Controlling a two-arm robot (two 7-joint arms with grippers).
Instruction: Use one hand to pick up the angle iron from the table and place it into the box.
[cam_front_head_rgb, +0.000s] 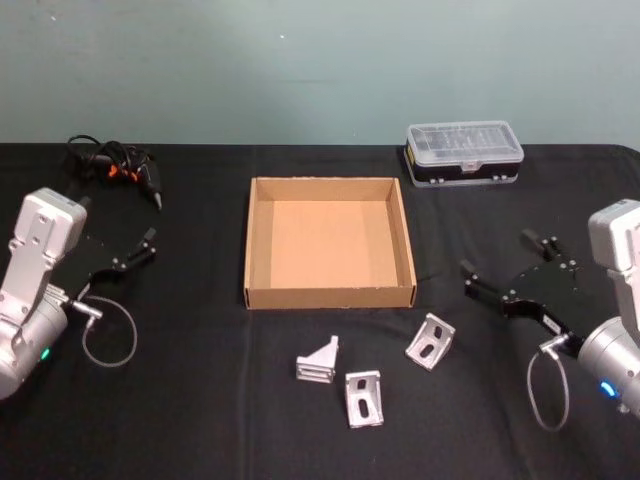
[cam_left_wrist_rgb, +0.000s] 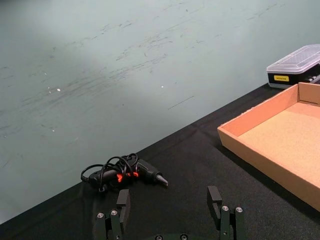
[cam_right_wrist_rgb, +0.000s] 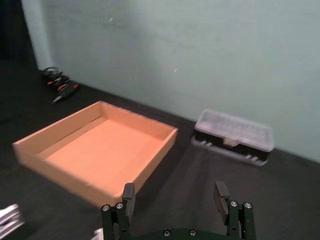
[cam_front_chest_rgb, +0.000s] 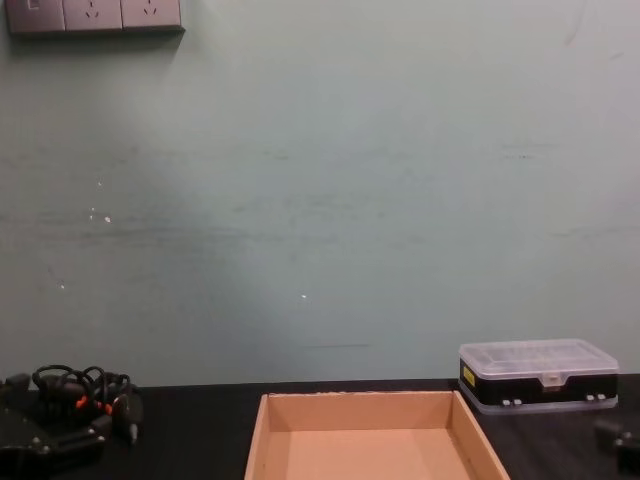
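Three silver angle irons lie on the black table (cam_front_head_rgb: 200, 420) in front of the box: one on the left (cam_front_head_rgb: 318, 362), one nearest me (cam_front_head_rgb: 364, 398) and one on the right (cam_front_head_rgb: 431, 341). The tan cardboard box (cam_front_head_rgb: 330, 296) sits open and empty at the table's middle. My left gripper (cam_front_head_rgb: 116, 226) hovers open at the left, well away from the irons, with nothing between its fingers (cam_left_wrist_rgb: 122, 202). At the right my right gripper (cam_front_head_rgb: 500, 255) is also open and empty, pointing toward the box (cam_right_wrist_rgb: 95, 150). An angle iron's edge (cam_right_wrist_rgb: 10, 217) shows in the right wrist view.
A black case with a clear lid (cam_front_head_rgb: 464, 153) stands behind the box at the back right. A black tool with coiled cables (cam_front_head_rgb: 115, 165) lies at the back left. A pale green wall (cam_front_chest_rgb: 320, 200) rises behind the table.
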